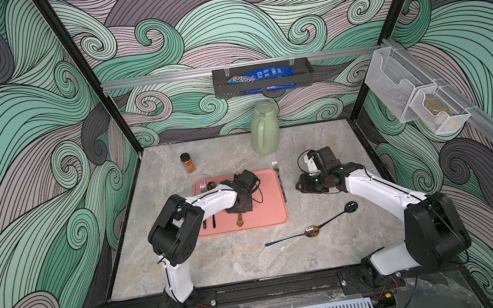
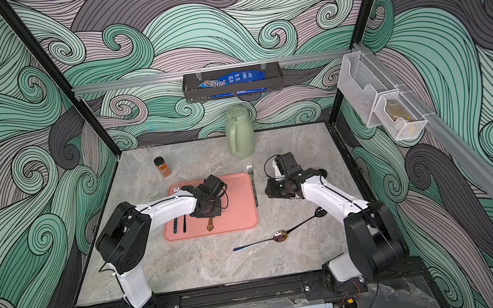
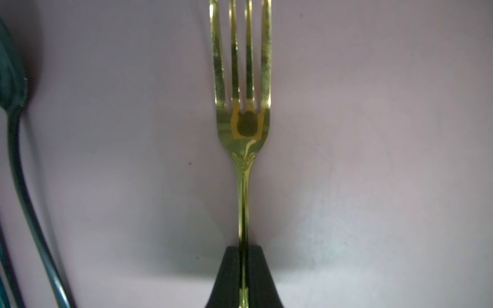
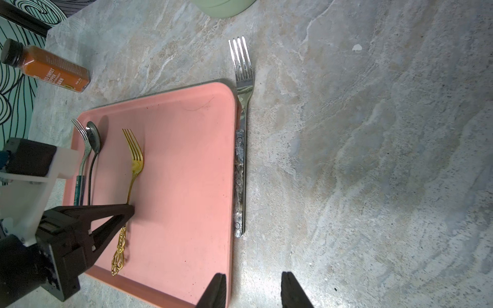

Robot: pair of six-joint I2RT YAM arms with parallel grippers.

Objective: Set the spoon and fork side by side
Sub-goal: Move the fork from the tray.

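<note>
Gold fork (image 3: 241, 128) (ornate filigree handle) clamped in left gripper (image 3: 243, 253); right gripper (image 4: 253, 277) apart, empty.

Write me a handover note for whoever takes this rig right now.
Left pincer: shut on gold fork mid-handle, on the tray; lifted or not, cannot tell.
Right pincer: open, empty, right of the tray.
Done: teal fork and dark spoon lie side by side at the tray's left.
To do: likely pair the gold fork with a spoon; black spoon and shiny spoon lie on the table, silver fork along the tray's right edge.
</note>
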